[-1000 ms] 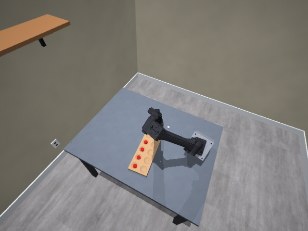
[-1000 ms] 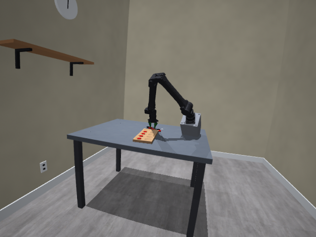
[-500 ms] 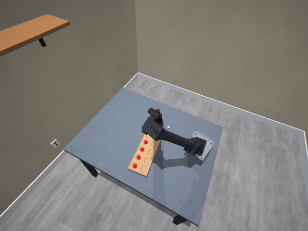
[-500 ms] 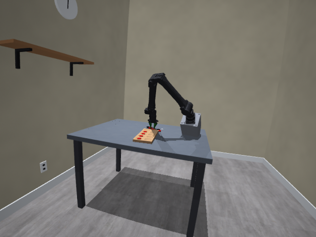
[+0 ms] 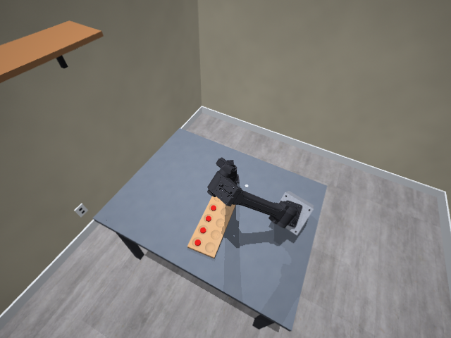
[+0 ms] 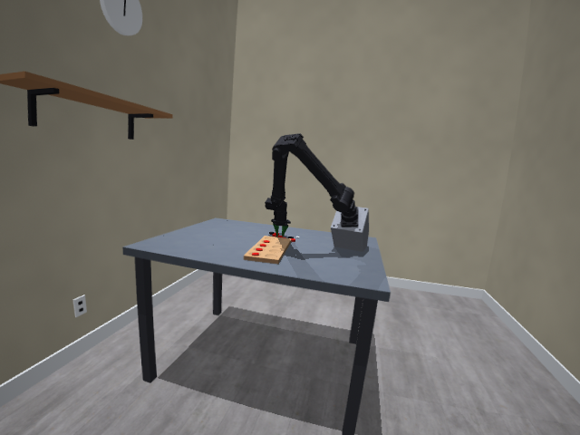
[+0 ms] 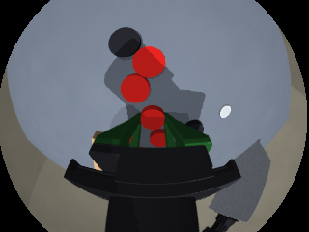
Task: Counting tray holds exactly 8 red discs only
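Red disc (image 7: 153,117) between the jaws

Top and exterior share the whole arm; wrist peers down close.

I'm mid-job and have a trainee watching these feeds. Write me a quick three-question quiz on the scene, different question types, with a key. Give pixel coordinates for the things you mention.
1. Multiple choice: what is the gripper (image 6: 280,234) (image 7: 153,116) closed on?
A) a dark disc
B) a red disc (image 7: 153,115)
C) the edge of the counting tray

2. True or false: the small white piece (image 5: 246,186) (image 6: 297,236) (image 7: 225,111) lies on the table (image 5: 153,182) (image 6: 187,243) (image 7: 72,72), off the tray (image 5: 206,238) (image 6: 262,259) (image 7: 98,165).

3. Fill in: the top view shows ____ red discs in pockets (image 5: 208,218) (image 6: 263,245).

Key: 1 B; 2 true; 3 four.
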`<state>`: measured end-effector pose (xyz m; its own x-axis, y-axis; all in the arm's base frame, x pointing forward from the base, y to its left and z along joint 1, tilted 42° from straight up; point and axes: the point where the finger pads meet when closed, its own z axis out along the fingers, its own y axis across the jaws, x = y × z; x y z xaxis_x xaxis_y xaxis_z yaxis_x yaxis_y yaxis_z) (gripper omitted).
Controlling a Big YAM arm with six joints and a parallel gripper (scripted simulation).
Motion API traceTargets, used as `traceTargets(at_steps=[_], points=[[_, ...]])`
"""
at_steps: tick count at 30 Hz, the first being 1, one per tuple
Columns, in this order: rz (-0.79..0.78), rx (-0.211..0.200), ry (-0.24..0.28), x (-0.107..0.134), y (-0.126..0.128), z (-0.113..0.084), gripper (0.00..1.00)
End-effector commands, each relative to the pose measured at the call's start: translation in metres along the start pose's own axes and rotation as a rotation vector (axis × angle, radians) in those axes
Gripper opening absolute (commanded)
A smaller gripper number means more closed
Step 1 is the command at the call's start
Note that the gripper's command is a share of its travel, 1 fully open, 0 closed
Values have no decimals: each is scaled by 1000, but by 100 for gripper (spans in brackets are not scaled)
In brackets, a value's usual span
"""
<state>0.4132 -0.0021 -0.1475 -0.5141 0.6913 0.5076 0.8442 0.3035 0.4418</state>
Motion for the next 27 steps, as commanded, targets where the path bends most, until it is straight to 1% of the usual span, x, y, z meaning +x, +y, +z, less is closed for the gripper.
traceTargets(at_steps=[1, 18, 19, 21, 23, 27], points=[[-3, 5, 6, 2, -2, 8, 0], [-3, 5, 6, 2, -2, 8, 0], [12, -5, -2, -4, -5, -7, 0], [-4, -22, -22, -8, 5, -22, 0], [-15, -27, -34, -14, 12, -40, 0], [-22, -28, -42, -16, 14, -90, 0]])
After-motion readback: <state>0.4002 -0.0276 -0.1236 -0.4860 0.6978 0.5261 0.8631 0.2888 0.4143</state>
